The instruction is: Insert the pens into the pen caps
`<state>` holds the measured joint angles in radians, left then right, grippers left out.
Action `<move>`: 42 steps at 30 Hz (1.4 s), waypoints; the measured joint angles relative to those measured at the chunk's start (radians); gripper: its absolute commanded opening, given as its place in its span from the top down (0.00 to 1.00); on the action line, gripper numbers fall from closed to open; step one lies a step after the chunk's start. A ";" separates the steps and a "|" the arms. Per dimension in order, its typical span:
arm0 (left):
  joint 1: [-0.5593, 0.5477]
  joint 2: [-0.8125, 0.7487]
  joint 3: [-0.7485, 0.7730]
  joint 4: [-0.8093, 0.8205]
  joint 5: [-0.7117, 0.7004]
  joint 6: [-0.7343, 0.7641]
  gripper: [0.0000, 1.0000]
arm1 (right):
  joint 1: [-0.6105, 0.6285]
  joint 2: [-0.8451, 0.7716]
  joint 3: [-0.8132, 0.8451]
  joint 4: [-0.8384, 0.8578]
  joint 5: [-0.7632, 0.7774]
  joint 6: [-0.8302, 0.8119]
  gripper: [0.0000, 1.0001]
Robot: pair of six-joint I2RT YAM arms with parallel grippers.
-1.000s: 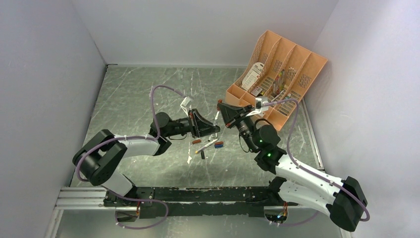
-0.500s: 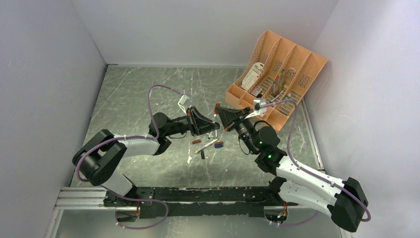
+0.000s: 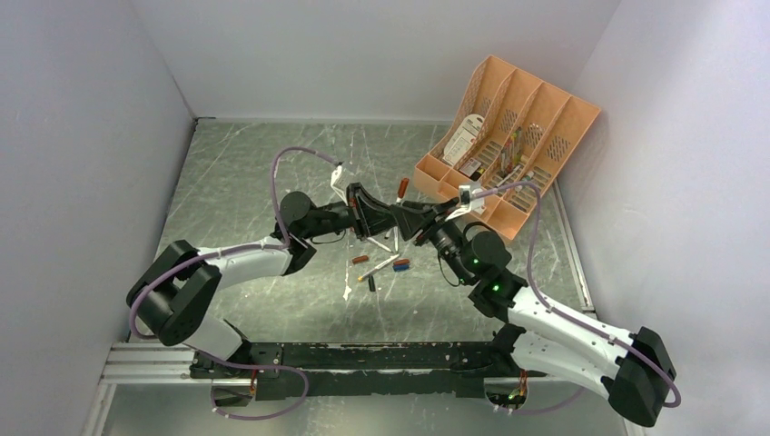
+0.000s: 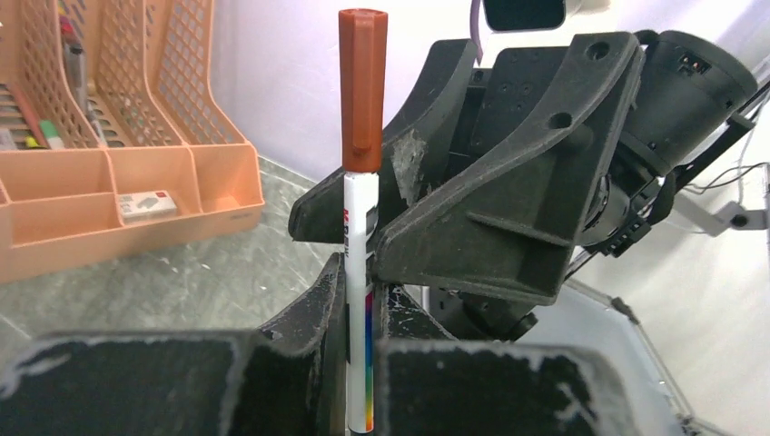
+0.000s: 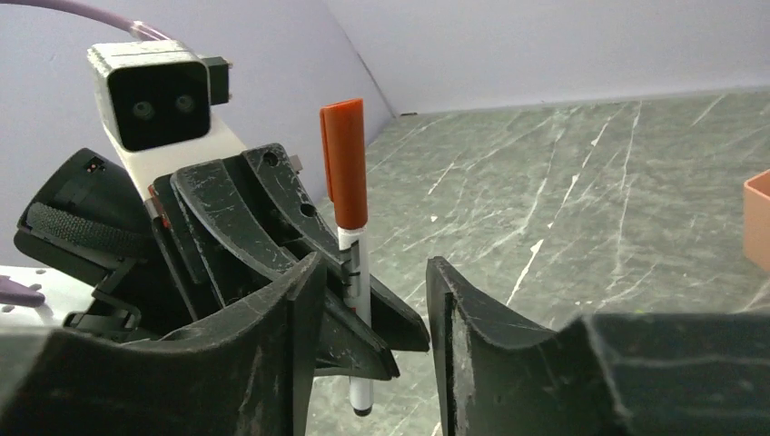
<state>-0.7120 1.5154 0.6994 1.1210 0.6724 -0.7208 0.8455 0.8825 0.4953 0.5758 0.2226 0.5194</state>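
Red-brown cap (image 4: 363,91) sits on the top end of the white pen (image 4: 361,245), which stands upright. Left jaws: clenched on the pen low on its barrel, one pad on each side. From the right wrist the barrel's bottom tip shows poking out under them. Right jaws: released, parted wider than the pen, nothing held. They face the left jaws tip to tip, and from the right wrist the pen stands in the gap between the two fingers (image 5: 281,318), with the cap above the fingertips. Can't tell whether either right finger touches the barrel. Under both sets of jaws, on the tabletop (image 3: 245,182), a loose pen (image 3: 381,265) lies flat. A red cap (image 3: 362,259) is off its left-jaws end and a blue cap and a red cap (image 3: 400,264), side by side, off its right-jaws end. A dark piece (image 3: 372,283) and a white stick (image 3: 348,292) lie a bit further from the jaws. The tabletop is grey-green and marbled, with white streaks. Orange slotted organizer tray (image 3: 508,136) sits beyond the right jaws by the right wall, leaning back. Its compartments hold small items, too small to name. Pale lilac-white walls (image 3: 363,54) close in three sides.
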 measured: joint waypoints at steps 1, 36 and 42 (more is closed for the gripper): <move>0.000 -0.009 0.005 -0.016 -0.003 0.027 0.93 | 0.000 -0.006 0.000 -0.013 -0.001 -0.005 0.50; -0.008 -0.081 -0.042 -0.132 -0.020 0.299 0.93 | -0.026 0.051 0.188 -0.207 -0.007 -0.061 1.00; -0.011 -0.080 -0.041 -0.151 -0.021 0.299 0.93 | -0.029 0.051 0.183 -0.213 -0.018 -0.063 1.00</move>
<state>-0.7235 1.4349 0.6586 0.9695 0.6514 -0.4217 0.8162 0.9337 0.6788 0.3630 0.2043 0.4564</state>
